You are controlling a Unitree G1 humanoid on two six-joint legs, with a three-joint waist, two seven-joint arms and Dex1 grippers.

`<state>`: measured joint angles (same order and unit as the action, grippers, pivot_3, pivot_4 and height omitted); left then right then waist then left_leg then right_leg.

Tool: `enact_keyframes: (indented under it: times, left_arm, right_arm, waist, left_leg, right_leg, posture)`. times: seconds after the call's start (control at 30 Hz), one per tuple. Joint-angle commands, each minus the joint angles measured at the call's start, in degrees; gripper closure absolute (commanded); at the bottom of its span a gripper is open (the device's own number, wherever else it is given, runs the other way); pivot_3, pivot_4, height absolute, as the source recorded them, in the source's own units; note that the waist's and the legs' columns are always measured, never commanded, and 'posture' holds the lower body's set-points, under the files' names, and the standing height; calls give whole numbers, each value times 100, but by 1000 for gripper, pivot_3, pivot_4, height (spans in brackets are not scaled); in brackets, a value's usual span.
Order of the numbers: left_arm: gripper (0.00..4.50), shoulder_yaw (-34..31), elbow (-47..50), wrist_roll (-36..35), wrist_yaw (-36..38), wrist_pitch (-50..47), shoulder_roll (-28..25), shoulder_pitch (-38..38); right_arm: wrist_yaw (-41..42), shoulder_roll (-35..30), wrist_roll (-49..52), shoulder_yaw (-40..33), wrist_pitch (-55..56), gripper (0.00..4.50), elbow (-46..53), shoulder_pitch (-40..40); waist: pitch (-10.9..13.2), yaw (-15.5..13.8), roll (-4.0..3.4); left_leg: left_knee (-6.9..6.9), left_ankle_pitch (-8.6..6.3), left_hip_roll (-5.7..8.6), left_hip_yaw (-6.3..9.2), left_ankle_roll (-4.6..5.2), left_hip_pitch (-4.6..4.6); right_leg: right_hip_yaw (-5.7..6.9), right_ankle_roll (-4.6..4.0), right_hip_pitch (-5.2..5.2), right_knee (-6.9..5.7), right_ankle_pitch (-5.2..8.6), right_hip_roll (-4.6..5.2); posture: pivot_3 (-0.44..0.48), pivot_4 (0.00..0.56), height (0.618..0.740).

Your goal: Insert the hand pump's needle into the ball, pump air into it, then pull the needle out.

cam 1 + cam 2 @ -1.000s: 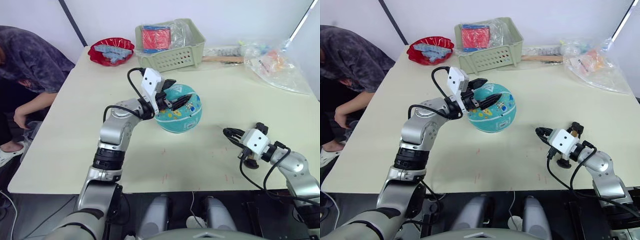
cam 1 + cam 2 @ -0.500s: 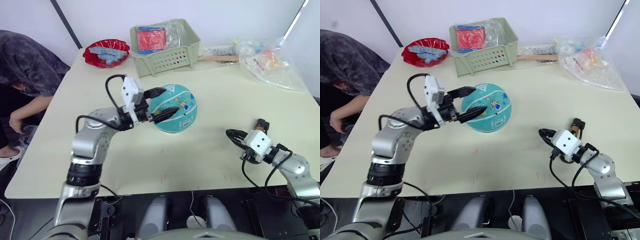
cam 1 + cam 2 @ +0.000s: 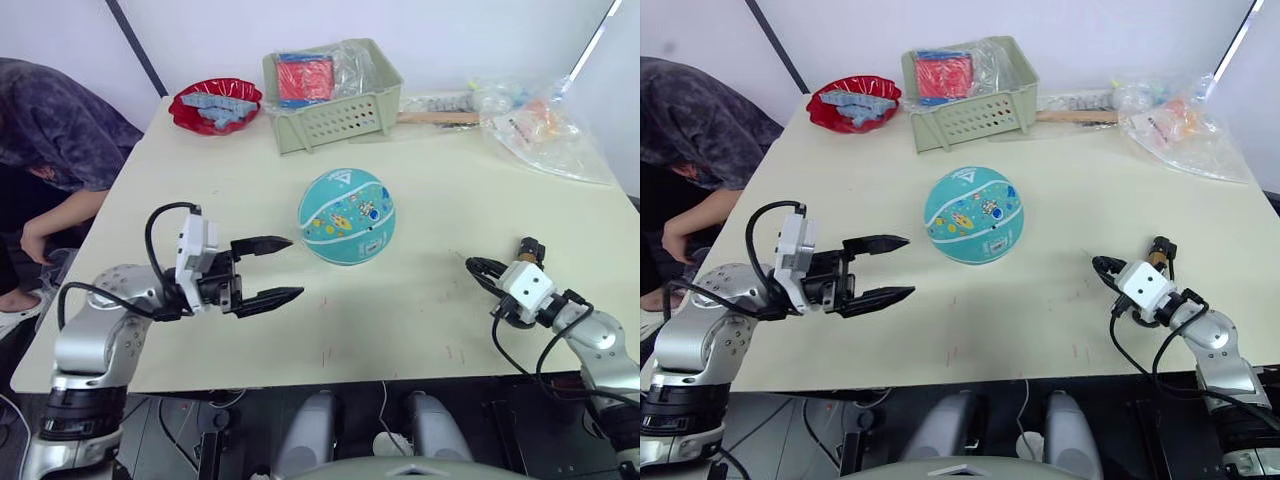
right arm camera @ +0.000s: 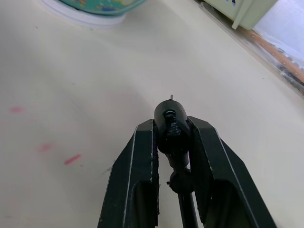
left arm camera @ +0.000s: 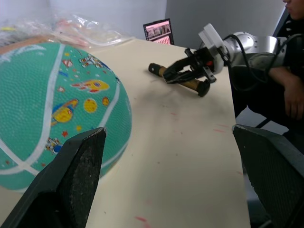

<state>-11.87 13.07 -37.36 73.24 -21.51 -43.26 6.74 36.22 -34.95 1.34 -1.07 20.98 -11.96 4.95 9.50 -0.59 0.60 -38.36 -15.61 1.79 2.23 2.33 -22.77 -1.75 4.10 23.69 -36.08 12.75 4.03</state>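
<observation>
My arms are silver metal with black joint rings and looping black cables; each white wrist block by the ball [image 3: 346, 216] carries two black fingers.

No legible text — none anywhere

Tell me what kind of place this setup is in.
Probably a robotics lab or test room rather than a home. A plain cream table stands against bare white walls, props sit along its far edge, a green basket, a red bowl and clear bags, and a person sits alongside.
</observation>
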Motion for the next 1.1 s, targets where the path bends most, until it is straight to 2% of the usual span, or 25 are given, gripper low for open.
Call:
enact_keyframes:
  times: [0.03, 0.2, 0.4, 0.47, 0.5, 0.83, 1.1]
  left_arm:
    - [0, -171, 277, -141, 42, 148, -43, -64]
    - [0, -132, 328, -142, -14, 229, 0, -144]
    - [0, -102, 290, -121, -28, 330, 61, -203]
    - [0, -86, 255, -95, -20, 386, 65, -226]
    - [0, -78, 244, -85, -17, 409, 65, -237]
    - [0, -65, 168, -63, 28, 505, 60, -332]
    - [0, -44, 54, -12, 69, 641, 86, -416]
  right_arm:
    - [-133, -28, -30, -152, 192, 4140, -88, 94]
    - [-126, -60, -36, -149, 166, 4140, -112, 94]
    - [149, -237, 356, -328, -117, 1213, 387, -130]
    - [222, -290, 482, -397, -210, 345, 588, -225]
    - [240, -314, 527, -436, -263, 81, 687, -272]
    - [629, -565, 1115, -885, -787, 81, 1559, -1145]
    - [1059, -659, 1674, -1256, -1159, 81, 1759, -1847]
  waist:
    - [0, -5, 0]
    - [0, -8, -2]
    - [1, -4, -4]
    - [1, -3, -5]
    - [1, -3, -5]
    - [1, -10, -5]
    - [-1, 0, -9]
  left_leg:
    - [0, 0, 0, 7, -1, -1]
    - [4, 1, 0, 46, -6, -5]
    - [1, 2, 2, 45, -7, 1]
    - [0, 2, 2, 45, -7, 3]
    - [-1, 1, 2, 45, -5, 4]
    - [-6, -1, 1, 51, 1, 14]
    - [-9, 0, -2, 46, 2, 22]
  right_leg:
    - [8, -2, -1, -1, 1, 0]
    - [44, -24, -8, -7, 14, 2]
    - [42, -25, -7, -27, 14, 2]
    - [40, -25, -7, -34, 15, 1]
    - [39, -25, -7, -36, 15, 1]
    - [43, -33, -8, -62, 17, -4]
    - [35, -35, -10, -66, 16, -10]
  posture:
    - [0, 150, 738]
    - [0, 150, 738]
    - [0, 150, 738]
    - [0, 150, 738]
    - [0, 150, 738]
    - [0, 150, 738]
    - [0, 150, 738]
